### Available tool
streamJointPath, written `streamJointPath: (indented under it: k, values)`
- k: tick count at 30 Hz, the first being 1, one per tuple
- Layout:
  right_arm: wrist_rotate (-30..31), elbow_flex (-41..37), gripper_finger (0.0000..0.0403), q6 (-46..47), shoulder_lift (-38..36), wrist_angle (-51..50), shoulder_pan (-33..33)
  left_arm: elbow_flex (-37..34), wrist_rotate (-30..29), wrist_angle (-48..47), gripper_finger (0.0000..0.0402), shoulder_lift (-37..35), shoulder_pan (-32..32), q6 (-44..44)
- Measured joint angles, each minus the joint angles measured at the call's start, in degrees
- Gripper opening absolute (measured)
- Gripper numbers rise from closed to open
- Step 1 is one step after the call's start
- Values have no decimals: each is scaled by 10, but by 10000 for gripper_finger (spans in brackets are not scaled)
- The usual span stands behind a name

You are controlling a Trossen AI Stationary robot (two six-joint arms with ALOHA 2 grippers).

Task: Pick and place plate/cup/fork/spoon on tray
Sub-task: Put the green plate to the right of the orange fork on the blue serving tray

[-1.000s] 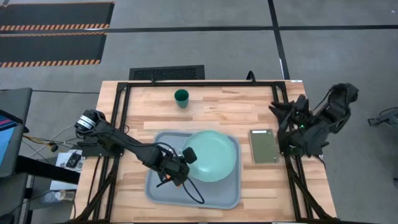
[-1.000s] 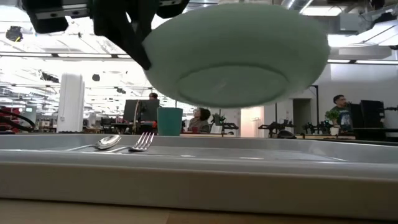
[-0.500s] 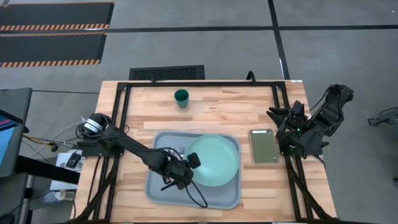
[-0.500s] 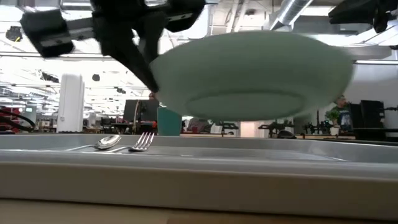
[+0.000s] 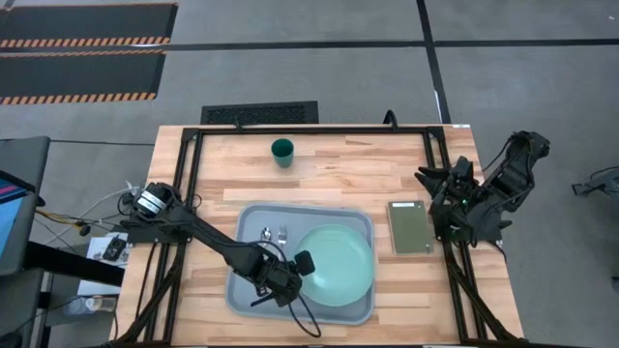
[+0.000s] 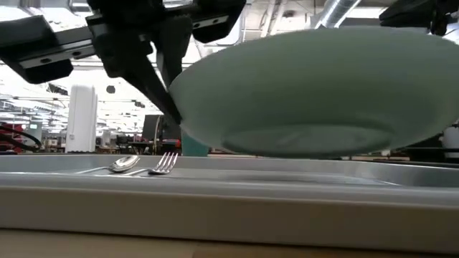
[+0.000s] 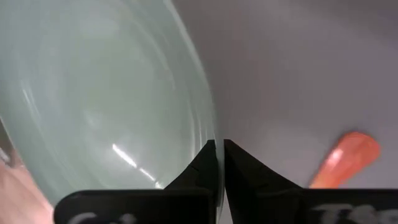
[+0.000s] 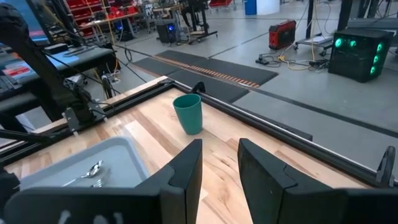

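Left tool point(image 5: 290, 282): clenched on the rim of the plate point(image 5: 334, 264), which is held above the tray point(image 5: 250, 293).
Right tool point(image 8: 219, 167): fingers parted, nothing gripped, parked at the desk's right edge.
Spoon point(image 5: 266, 234), fork point(image 5: 282, 233): laid side by side in the tray.
Cup point(image 5: 281, 151): upright on the desk point(image 5: 338, 174), well apart from the tray.

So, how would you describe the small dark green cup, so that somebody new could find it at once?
Start from the wooden table and look at its far edge, beyond the large pale blue-grey tray. The small dark teal-green cup stands upright there, alone on bare wood. It is the only dark green thing, and far smaller than the pale mint-green plate.
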Motion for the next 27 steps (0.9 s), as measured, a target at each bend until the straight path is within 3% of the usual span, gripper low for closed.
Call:
streamJointPath:
  k: [22, 27]
  values:
    - [-4, 0, 129, 0, 0, -3, 0, 0, 13, 9, 0, 18, -6, 38]
    - [-4, 0, 129, 0, 0, -5, 0, 0, 48, 3, 0, 18, -6, 38]
